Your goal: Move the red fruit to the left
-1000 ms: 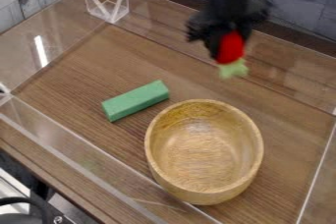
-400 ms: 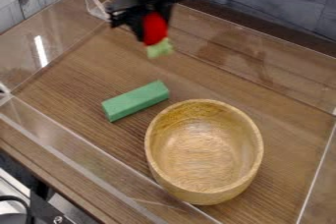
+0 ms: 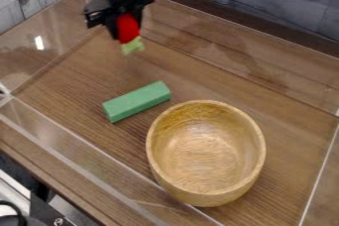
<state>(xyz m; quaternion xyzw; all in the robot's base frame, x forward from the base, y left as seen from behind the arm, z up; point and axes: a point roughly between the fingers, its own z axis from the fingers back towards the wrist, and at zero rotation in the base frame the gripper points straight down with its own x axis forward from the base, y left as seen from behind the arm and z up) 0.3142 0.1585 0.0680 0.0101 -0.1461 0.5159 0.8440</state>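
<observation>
The claw (image 3: 123,24) gripped the fruit (image 3: 129,32) above the table (image 3: 225,61), upper left; releasing there could bounce it away.

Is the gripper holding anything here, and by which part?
Yes: the gripper holds the red fruit by its red body, the green cap hanging below the fingers, clear of the table.

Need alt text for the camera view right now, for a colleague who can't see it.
A black end effector holds the red fruit above the wooden table, near the upper left. A green block lies below it, beside a wooden bowl at lower right.
</observation>
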